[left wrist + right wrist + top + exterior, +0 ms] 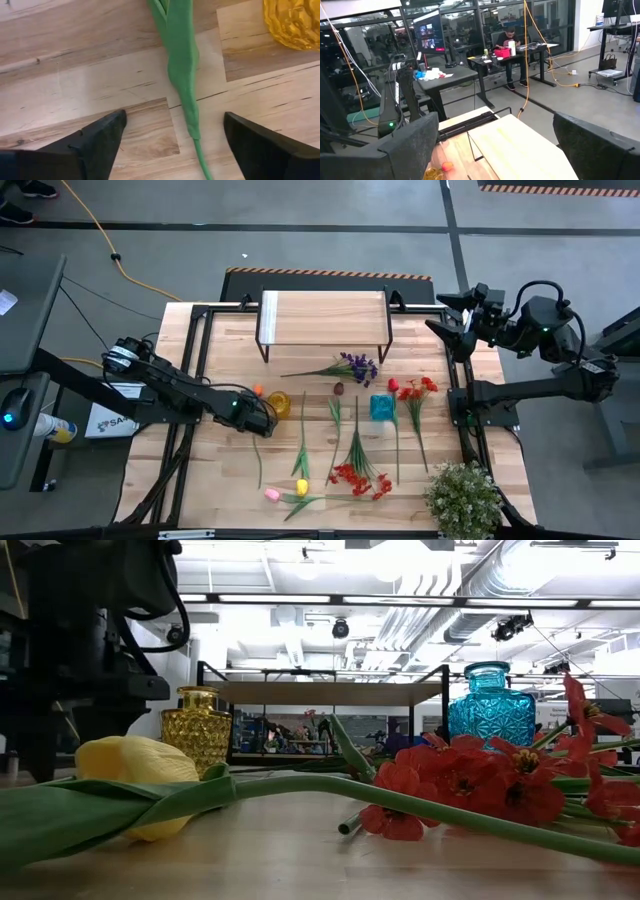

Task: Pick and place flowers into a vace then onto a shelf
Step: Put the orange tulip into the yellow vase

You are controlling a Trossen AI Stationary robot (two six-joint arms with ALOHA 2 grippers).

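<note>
Several flowers [352, 442] lie flat on the wooden table. An orange tulip lies with its head [258, 390] beside the yellow glass vase [279, 404] and its green stem [182, 75] running toward the near edge. My left gripper [262, 418] points down over that stem, open, one finger [100, 142] on each side and clear of it. A blue glass vase [382, 407] stands mid-table. The shelf [322, 320] stands at the far edge. My right gripper [495, 140] waits open, raised at the far right.
A bushy potted plant [462, 500] stands at the near right corner. A purple spray [355, 366] lies in front of the shelf. A yellow tulip [130, 780] and red blossoms [480, 780] lie near the front edge. Black frame rails [195, 360] run along both table sides.
</note>
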